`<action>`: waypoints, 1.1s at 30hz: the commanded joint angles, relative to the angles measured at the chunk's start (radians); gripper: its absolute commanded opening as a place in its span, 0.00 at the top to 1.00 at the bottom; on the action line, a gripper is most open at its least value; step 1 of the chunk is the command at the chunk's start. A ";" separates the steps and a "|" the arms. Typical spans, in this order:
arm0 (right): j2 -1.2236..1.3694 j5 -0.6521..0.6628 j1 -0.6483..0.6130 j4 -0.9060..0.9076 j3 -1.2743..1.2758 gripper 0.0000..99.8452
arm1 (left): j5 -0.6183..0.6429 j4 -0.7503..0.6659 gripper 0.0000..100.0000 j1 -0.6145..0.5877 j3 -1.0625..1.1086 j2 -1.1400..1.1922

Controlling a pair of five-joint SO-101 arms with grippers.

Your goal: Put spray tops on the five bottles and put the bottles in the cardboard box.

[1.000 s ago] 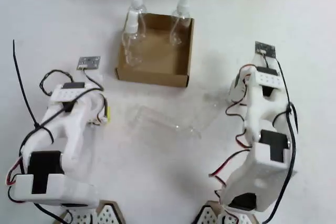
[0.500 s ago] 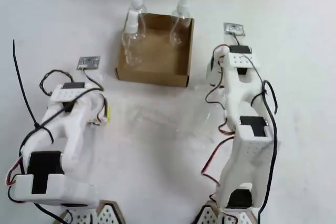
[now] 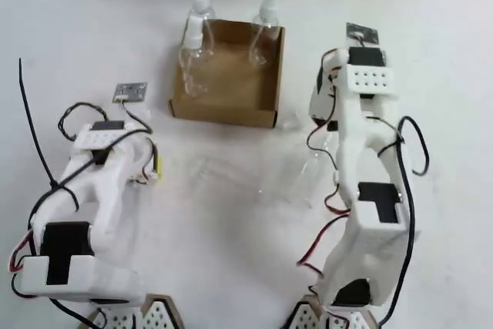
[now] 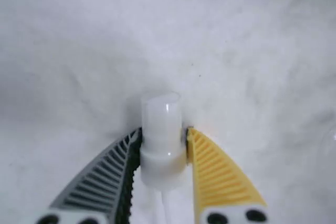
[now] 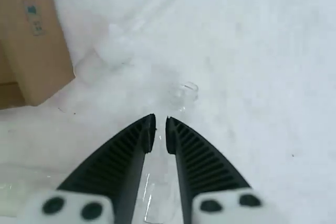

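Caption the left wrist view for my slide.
Left gripper, its grey and yellow fingers shut on a white spray top, over the white table.

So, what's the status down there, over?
Left tool shut on spray top. Right tool nearly shut on nothing, over clear bottle, beside cardboard box. No obstacle seen.

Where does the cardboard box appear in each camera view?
High view: the cardboard box stands at the table's far middle, beyond both arms.
Right wrist view: the box's brown corner lies past the right pincer, off to one side.
Left wrist view: the left pincer grips a spray top over table.
Shared landmark: the white table.
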 commanded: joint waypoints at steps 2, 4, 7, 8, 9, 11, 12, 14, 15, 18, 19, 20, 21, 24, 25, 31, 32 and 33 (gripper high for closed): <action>-0.131 -0.023 0.079 -0.036 0.143 0.98 | -0.057 -0.015 0.98 -0.018 -0.040 -0.001; -0.180 -0.021 0.101 -0.102 0.249 0.98 | -0.058 -0.015 0.98 -0.018 -0.041 -0.001; -0.257 -0.021 0.105 -0.203 0.391 0.98 | -0.058 -0.015 0.98 -0.018 -0.041 -0.001; -0.277 -0.021 0.105 -0.231 0.427 0.98 | -0.058 -0.015 0.98 -0.018 -0.041 -0.001; -0.292 -0.021 0.105 -0.257 0.457 0.98 | -0.058 -0.015 0.98 -0.018 -0.041 -0.001; -0.300 -0.021 0.105 -0.309 0.500 0.98 | -0.058 -0.015 0.98 -0.018 -0.040 -0.001; -0.292 -0.021 0.107 -0.335 0.516 0.98 | -0.058 -0.015 0.98 -0.018 -0.038 -0.001; -0.259 -0.021 0.107 -0.384 0.528 0.98 | -0.058 -0.014 0.98 -0.018 -0.038 -0.001; -0.236 -0.021 0.105 -0.403 0.528 0.98 | -0.058 -0.014 0.98 -0.018 -0.038 -0.001; -0.170 -0.021 0.105 -0.449 0.503 0.98 | -0.058 -0.012 0.98 -0.018 -0.038 -0.001; -0.150 -0.021 0.104 -0.452 0.488 0.98 | -0.058 -0.011 0.98 -0.018 -0.038 -0.001; -0.134 -0.021 0.102 -0.452 0.470 0.98 | -0.058 -0.011 0.98 -0.018 -0.038 -0.001; -0.120 -0.021 0.097 -0.452 0.456 0.98 | -0.058 -0.011 0.98 -0.018 -0.038 -0.001; -0.091 -0.021 0.064 -0.452 0.428 0.98 | -0.058 -0.011 0.98 -0.018 -0.038 -0.001; -0.085 -0.021 0.047 -0.452 0.422 0.98 | -0.058 -0.012 0.98 -0.018 -0.038 -0.001; -0.097 -0.021 -0.038 -0.452 0.407 0.98 | -0.058 -0.012 0.98 -0.018 -0.038 -0.001; -0.107 -0.021 -0.039 -0.450 0.407 0.98 | -0.058 -0.012 0.98 -0.018 -0.038 -0.001; -0.119 -0.021 -0.036 -0.447 0.408 0.98 | -0.058 -0.012 0.98 -0.018 -0.038 -0.001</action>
